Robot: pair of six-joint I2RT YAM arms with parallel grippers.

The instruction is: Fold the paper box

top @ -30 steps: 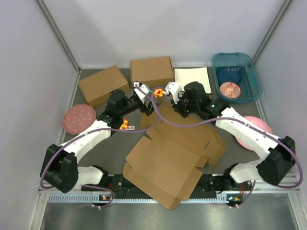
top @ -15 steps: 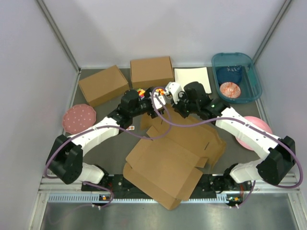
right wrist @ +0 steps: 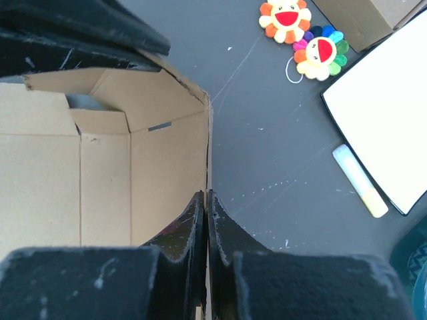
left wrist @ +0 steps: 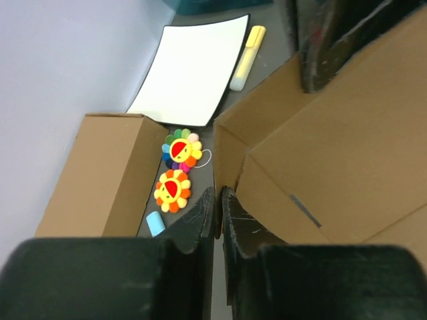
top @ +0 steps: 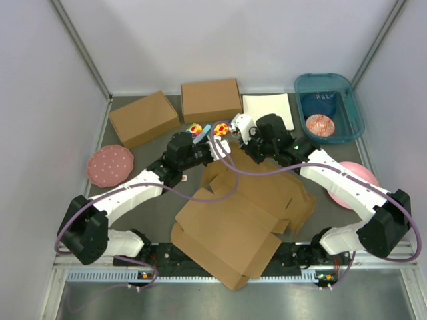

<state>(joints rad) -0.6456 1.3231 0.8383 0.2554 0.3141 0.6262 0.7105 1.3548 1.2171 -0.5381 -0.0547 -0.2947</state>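
Note:
The paper box (top: 233, 220) is a large brown die-cut cardboard sheet lying mid-table, with its far flaps raised. In the top view my left gripper (top: 217, 148) is at the far-left corner of the raised part. In the left wrist view its jaws (left wrist: 218, 200) are pressed together on the thin upright edge of a flap (left wrist: 320, 153). My right gripper (top: 235, 135) is just beyond it. In the right wrist view (right wrist: 206, 197) it is shut on the top edge of the upright cardboard wall (right wrist: 167, 180).
Two ready-made brown boxes (top: 143, 118) (top: 211, 99) and a white sheet (top: 267, 110) line the back. Two flower toys (top: 195, 128) (top: 220, 129) lie near the grippers, with a yellow marker (left wrist: 247, 57) beside the white sheet. A teal bin (top: 328, 107) stands back right. Pink plates (top: 109, 165) (top: 357, 183) sit at either side.
My left arm has swung right to the box's far-left flap, and its jaws have closed from wide open onto the flap's edge. The right arm holds still.

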